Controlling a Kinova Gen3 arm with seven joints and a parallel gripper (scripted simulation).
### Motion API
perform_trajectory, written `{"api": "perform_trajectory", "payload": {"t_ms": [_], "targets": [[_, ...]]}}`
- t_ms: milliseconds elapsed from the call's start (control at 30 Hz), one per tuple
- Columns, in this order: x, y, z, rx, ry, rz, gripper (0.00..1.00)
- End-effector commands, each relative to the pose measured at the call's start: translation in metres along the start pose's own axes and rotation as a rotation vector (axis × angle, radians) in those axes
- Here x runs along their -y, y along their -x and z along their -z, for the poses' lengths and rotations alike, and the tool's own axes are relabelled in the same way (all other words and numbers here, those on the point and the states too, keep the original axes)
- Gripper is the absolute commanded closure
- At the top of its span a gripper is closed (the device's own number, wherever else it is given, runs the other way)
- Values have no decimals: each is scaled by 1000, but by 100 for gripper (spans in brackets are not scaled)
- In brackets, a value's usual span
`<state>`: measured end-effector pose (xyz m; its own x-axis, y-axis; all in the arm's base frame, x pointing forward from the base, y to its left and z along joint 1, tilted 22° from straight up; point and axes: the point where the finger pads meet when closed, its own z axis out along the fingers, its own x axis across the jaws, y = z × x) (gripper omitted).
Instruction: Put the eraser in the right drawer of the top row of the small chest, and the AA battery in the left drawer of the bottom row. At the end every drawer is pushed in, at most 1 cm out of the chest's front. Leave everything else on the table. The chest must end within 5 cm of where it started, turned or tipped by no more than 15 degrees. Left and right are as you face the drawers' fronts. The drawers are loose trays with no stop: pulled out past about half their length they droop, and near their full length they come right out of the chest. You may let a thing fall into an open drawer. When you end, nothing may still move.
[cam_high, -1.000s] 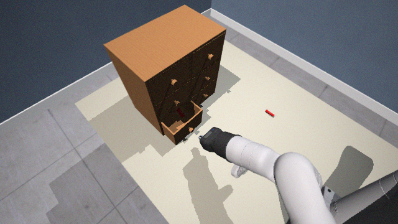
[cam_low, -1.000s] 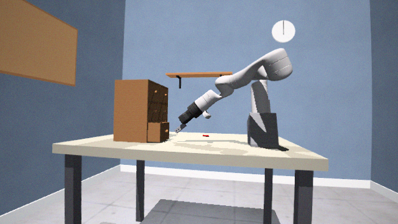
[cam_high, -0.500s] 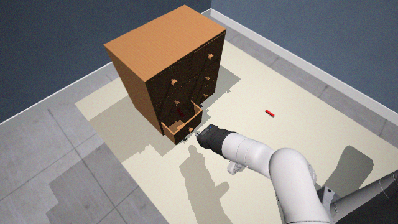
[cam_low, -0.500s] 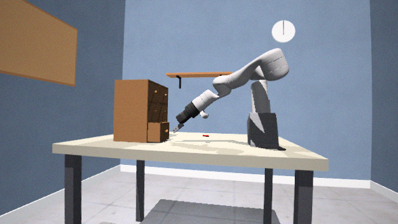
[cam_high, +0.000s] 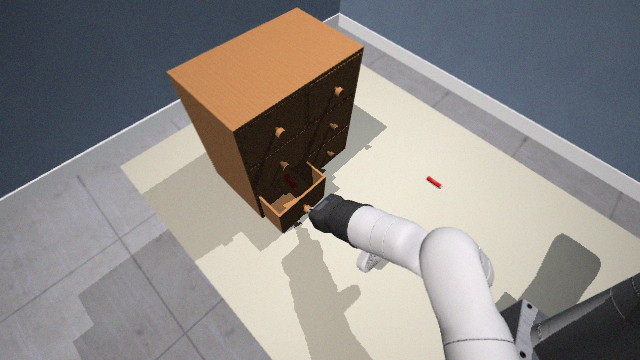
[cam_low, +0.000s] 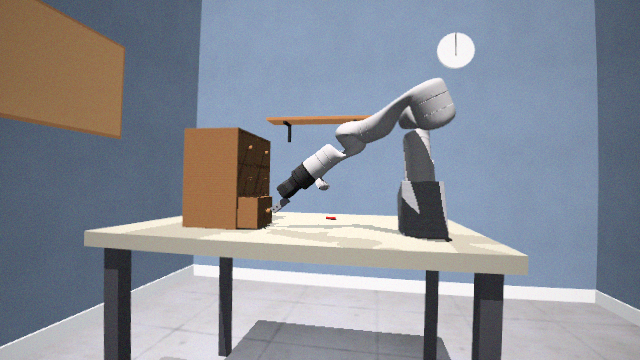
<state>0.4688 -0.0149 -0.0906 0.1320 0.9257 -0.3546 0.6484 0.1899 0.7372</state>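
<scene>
The small wooden chest [cam_high: 270, 100] stands at the far left of the table, with three rows of two drawers. It also shows in the exterior view [cam_low: 225, 177]. Its bottom-left drawer [cam_high: 292, 202] is pulled partly out, and a small dark red object [cam_high: 289, 181] lies inside it. The other drawers look pushed in. My gripper [cam_high: 309, 212] is shut with nothing between the fingers. Its tips [cam_low: 276, 205] are at the open drawer's front, by the knob [cam_high: 306, 207], low over the table. A small red object [cam_high: 434, 182] [cam_low: 330, 218] lies on the table to the right of the chest.
The arm's base [cam_low: 422, 210] stands at the right of the table. The arm reaches across the middle towards the chest. The table's edges lie close behind and to the left of the chest. A wall shelf [cam_low: 315, 120] hangs behind.
</scene>
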Motion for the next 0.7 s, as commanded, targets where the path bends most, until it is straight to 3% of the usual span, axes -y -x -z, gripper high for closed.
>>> {"api": "perform_trajectory", "payload": {"t_ms": [0, 667], "targets": [[-3, 1, -6, 0, -4, 6, 100], [-24, 1, -31, 1, -4, 7, 100]]}}
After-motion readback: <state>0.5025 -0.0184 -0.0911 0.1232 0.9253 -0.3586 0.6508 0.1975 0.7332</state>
